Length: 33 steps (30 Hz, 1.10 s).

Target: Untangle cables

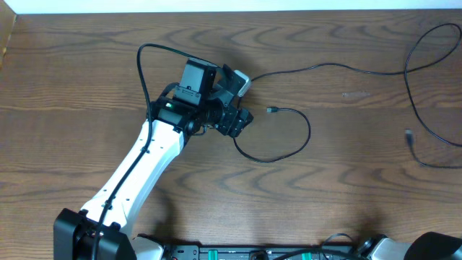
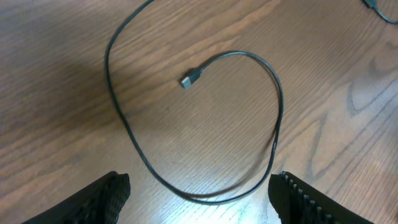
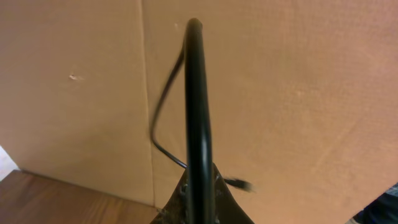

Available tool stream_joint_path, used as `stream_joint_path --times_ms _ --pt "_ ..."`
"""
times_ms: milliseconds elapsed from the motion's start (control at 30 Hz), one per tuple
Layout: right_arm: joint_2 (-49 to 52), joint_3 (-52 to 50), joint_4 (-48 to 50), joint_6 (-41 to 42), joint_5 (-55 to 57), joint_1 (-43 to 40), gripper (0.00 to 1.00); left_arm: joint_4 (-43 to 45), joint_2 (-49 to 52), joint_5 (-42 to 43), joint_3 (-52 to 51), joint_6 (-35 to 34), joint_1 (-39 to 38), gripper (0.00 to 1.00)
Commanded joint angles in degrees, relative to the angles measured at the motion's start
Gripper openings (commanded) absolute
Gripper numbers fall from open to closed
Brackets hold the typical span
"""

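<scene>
The left claw (image 2: 199, 182) hangs released above the table (image 2: 56, 74), its fingers (image 2: 112, 194) wide apart and holding nothing. Beneath it the black cable (image 2: 278, 112) lies in one open loop, and its plug (image 2: 188, 79) curls inward without touching any other strand. Outward to the right, this cable runs to further strands (image 1: 426, 123) that seem to cross near the table's edge, so we judge the near loop free of tangles and that crossing left to clear. The right claw (image 3: 200, 202) shows only as a dark mass, but it is shut.
</scene>
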Motion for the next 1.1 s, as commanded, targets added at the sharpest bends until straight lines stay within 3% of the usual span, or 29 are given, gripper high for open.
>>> stream_joint_path --times_ms 0,100,467,500,533,567,600,700,867,1067 --pt "2.4 0.3 -0.2 1.7 -18.7 -4.3 0.01 0.6 0.0 0.2 0.4 0.5 -1.0 0.77" --pt "5.6 0.3 -1.7 1.7 -26.0 -5.2 0.01 0.7 0.0 0.3 0.4 0.5 -1.0 0.77" --pt "21.3 0.3 -14.4 4.5 -25.6 -6.5 0.02 0.7 0.0 0.3 0.4 0.5 -1.2 0.77" --pt "21.9 0.3 -15.0 4.5 -25.6 -6.5 0.08 0.7 0.0 0.3 0.4 0.5 -1.4 0.77" --pt "23.0 0.3 -16.1 4.5 -26.3 -6.5 0.41 0.7 0.0 0.3 0.4 0.5 -1.7 0.77" --pt "24.2 0.3 -17.3 4.5 -27.9 -6.5 0.83 0.8 0.0 0.3 0.4 0.6 -2.2 0.77" --pt "24.6 0.3 -18.1 4.5 -29.1 -6.5 0.99 0.8 0.0 0.3 0.4 0.6 -2.6 0.77" --pt "25.1 0.3 -18.8 4.5 -36.3 -6.5 0.99 1.0 0.0 0.3 0.4 0.9 -3.3 0.77" --pt "25.1 0.3 -21.2 4.5 -58.8 -5.4 0.99 1.0 0.0 0.3 0.4 1.0 -3.4 0.77" --pt "25.1 0.3 -24.9 2.9 -57.6 0.9 0.99 0.9 0.0 0.3 0.4 1.0 -3.4 0.77"
